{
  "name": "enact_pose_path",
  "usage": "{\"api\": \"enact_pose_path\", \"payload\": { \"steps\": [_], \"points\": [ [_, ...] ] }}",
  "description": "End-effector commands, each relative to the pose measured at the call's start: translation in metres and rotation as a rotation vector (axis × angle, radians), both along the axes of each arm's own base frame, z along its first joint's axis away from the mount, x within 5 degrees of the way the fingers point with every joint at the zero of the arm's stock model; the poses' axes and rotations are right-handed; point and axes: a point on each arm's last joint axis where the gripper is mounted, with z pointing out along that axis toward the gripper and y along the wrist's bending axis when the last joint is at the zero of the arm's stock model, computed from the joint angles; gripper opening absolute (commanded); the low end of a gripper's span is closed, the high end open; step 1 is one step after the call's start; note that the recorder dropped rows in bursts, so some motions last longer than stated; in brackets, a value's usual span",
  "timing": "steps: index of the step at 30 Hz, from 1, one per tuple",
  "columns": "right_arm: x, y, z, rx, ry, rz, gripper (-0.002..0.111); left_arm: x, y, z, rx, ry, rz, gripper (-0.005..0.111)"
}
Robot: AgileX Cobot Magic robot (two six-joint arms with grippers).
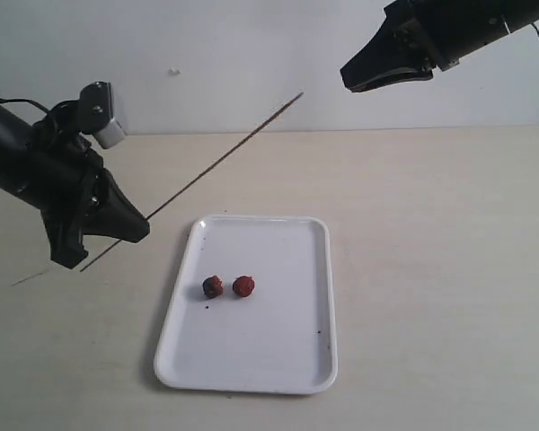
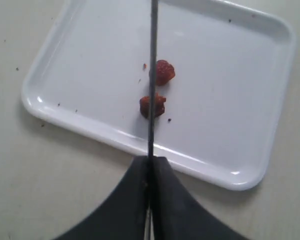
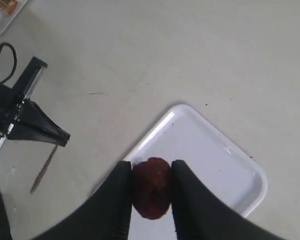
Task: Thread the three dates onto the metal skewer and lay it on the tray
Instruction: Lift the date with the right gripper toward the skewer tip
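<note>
date (image 1: pixel 213 286) just left of second date (image 1: pixel 243 285) on tray (image 1: pixel 278 359); skewer (image 1: pixel 225 153) in my left gripper (image 1: pixel 136 232), left of tray; third date (image 3: pixel 151 187) in my right gripper (image 1: pixel 364 83), up behind.

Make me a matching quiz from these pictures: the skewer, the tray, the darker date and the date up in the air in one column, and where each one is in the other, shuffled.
1. skewer
2. tray
3. darker date
4. lifted date

A. pinched in the right tool
B. on the table
C. clamped in the left tool
D. lying in the tray

Pairs: 1-C, 2-B, 3-D, 4-A
</note>
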Motion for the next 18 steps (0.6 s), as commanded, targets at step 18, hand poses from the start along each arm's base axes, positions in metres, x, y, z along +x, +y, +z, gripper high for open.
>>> {"api": "enact_pose_path", "payload": {
  "steps": [18],
  "points": [
    [0.004, 0.002, 0.001, 0.091, 0.095, -0.074, 0.027, 0.032, -0.018, -0.038, -0.012, -0.143, 0.18, 0.0]
  ]
}}
